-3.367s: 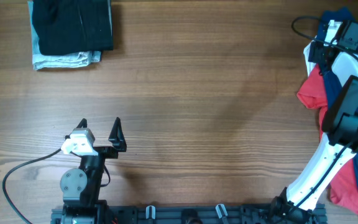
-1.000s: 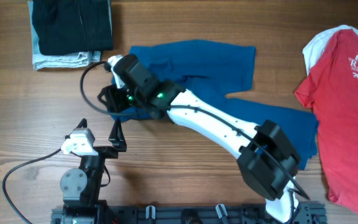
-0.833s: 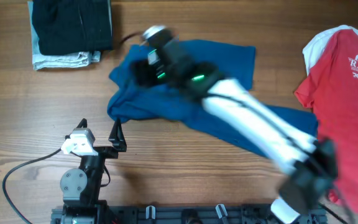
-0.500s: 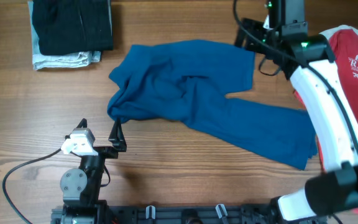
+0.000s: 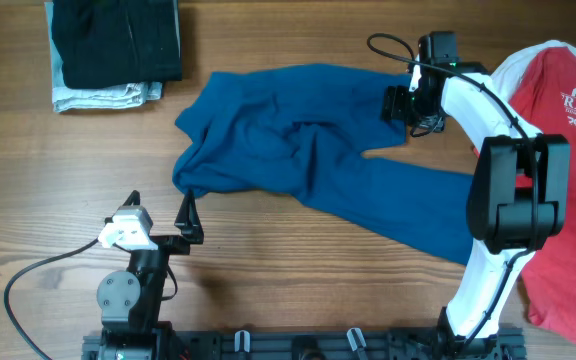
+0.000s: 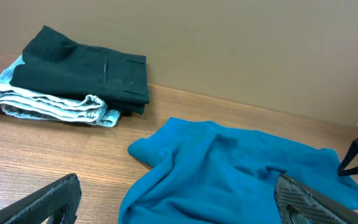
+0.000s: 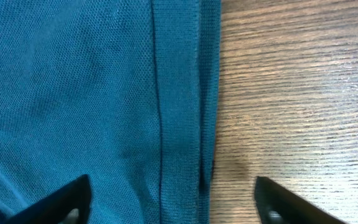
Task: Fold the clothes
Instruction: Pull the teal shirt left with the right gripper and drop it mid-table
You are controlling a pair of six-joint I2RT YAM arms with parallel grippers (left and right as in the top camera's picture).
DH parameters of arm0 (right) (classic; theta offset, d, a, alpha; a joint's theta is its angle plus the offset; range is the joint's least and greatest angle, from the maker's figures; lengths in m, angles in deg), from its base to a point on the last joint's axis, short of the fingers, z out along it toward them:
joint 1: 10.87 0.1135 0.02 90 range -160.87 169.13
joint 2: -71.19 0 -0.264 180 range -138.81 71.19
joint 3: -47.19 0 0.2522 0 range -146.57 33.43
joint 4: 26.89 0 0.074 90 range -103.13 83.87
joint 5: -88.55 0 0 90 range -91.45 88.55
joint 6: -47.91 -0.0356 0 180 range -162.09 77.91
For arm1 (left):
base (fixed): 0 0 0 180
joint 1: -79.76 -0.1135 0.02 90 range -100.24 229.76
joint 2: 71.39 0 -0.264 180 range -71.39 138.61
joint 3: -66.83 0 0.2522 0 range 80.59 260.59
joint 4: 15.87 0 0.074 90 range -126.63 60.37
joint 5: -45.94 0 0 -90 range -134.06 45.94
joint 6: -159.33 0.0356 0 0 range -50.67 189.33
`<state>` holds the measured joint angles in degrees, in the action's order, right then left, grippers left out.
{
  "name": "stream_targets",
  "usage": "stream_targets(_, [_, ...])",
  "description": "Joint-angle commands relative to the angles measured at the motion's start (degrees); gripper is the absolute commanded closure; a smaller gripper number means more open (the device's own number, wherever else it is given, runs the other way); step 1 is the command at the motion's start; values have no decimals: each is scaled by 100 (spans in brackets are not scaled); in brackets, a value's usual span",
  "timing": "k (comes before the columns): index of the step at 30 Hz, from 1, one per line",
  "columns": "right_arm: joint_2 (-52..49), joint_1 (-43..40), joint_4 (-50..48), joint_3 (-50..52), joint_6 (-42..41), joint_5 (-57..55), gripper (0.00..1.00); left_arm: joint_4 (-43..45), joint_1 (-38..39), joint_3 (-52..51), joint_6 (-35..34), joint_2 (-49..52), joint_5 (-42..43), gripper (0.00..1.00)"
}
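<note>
Right claw (image 5: 406,105) hung spread wide over the hemmed edge of the blue shirt (image 5: 298,150), gripping nothing. That shirt lay crumpled across the middle of the wooden table (image 5: 288,290). Left claw (image 5: 160,212) sat near the front edge, likewise spread and empty. A red T-shirt (image 5: 558,150) lay at the right. A folded black piece (image 5: 118,40) sat stacked on a pale grey piece (image 5: 98,96) at the far left.

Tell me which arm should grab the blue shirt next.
Probably right: the right gripper is open over the flat hemmed edge of the blue shirt, fingers straddling it. The left gripper rests by the base, beside the bunched corner.
</note>
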<state>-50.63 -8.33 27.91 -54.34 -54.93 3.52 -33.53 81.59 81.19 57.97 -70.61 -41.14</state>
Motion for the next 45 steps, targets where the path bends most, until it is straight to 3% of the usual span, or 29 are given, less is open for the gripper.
stream_targets(1, [-216,22,-48,13,81,68,21,-26,31,-28,90,-50,46,0])
stream_targets(3, [-243,39,-44,13,85,63,23,-26,31,-28,90,-50,46,0])
stream_targets(5, [-249,50,-101,13,83,63,31,-26,31,-28,90,-50,46,0])
stream_targets(10, [-249,79,-133,13,76,66,37,-26,31,-28,87,-50,46,0])
stream_targets(21, [-625,138,-122,15,39,-264,38,-26,31,-28,87,-50,46,0])
stream_targets(23, [-623,142,-138,2,-17,-466,50,-26,31,-28,87,-50,46,0])
stream_targets(28, [-619,142,-107,-17,-66,-817,96,-26,31,-28,90,-50,46,0])
stream_targets(31, [-494,142,-46,-203,-70,-634,96,-26,31,-28,87,-50,46,0])
stream_targets(37, [1123,243,-122,-525,-236,1172,96,-24,31,-28,87,-50,46,0])
stream_targets(45, [4387,511,-22,-525,-542,1207,96,-26,31,-28,87,-50,46,0])
